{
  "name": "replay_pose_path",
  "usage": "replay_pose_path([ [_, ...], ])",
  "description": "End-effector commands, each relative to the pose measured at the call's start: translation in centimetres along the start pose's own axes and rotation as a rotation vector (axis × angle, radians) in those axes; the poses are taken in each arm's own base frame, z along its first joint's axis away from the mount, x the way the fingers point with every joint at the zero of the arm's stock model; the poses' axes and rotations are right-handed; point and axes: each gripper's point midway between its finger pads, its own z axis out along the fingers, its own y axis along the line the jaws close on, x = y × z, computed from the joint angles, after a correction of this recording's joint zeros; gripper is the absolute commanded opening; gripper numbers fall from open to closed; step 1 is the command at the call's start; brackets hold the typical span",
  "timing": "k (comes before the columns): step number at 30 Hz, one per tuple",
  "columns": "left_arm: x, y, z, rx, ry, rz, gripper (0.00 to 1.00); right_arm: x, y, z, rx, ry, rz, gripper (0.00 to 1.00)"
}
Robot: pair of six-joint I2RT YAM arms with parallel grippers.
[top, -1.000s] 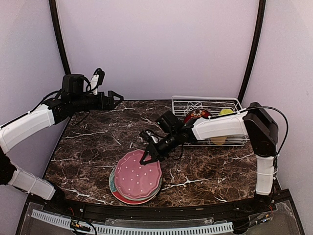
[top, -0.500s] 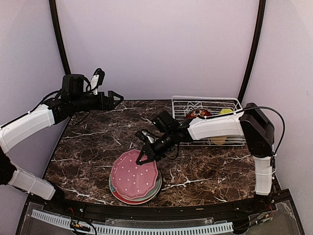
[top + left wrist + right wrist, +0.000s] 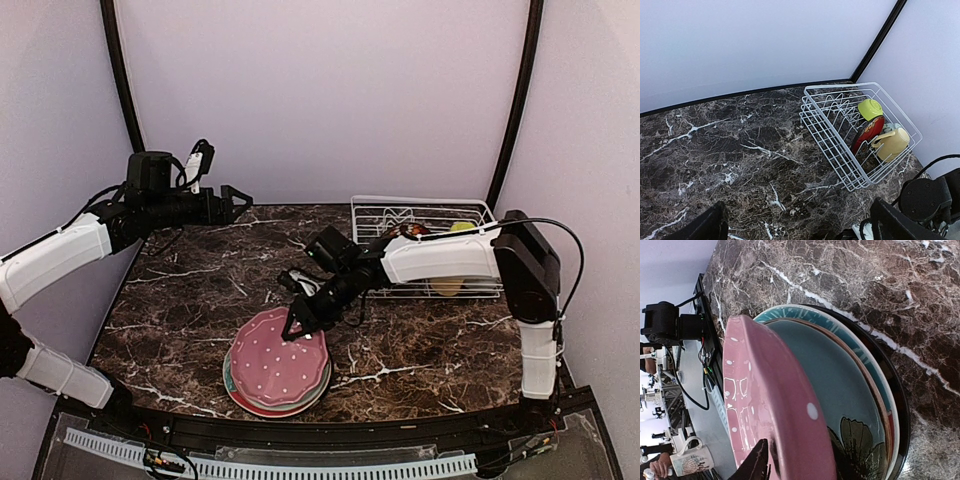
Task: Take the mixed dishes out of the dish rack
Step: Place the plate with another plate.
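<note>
Atop plate stack (image 3: pixel 258 407): pink plate (image 3: pixel 278 358) | right gripper (image 3: pixel 293 325) at its far rim | grip unclear

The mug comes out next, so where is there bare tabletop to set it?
Free: the marble between left hand and rack, and the patch in front of the rack. Crowded: the plate stack, right hand at it.

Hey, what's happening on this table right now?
The right gripper is at the far rim of the pink dotted plate, which lies tilted on a stack of plates on the marble table. The left gripper hovers open at the table's far left, holding nothing. A yellow mug, a green bowl and a red plate sit in the dish rack.
</note>
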Motion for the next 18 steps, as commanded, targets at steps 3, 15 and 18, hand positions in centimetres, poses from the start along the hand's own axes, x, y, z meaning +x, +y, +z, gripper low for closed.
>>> replay_pose_path([
  [3,-0.9,-0.5,-0.6,0.019,-0.026,-0.001,0.98,-0.7,1.5,-0.9,0.081,-0.022,-0.083,0.39],
  [15,-1.2,-0.3,-1.0,-0.001,-0.042,0.012,0.98,-0.7,1.4,-2.1,0.195,-0.03,-0.168,0.62],
  [18,-1.5,-0.1,-1.3,-0.016,-0.054,0.028,0.98,-0.8,1.7,-2.4,0.202,-0.037,-0.188,0.67],
])
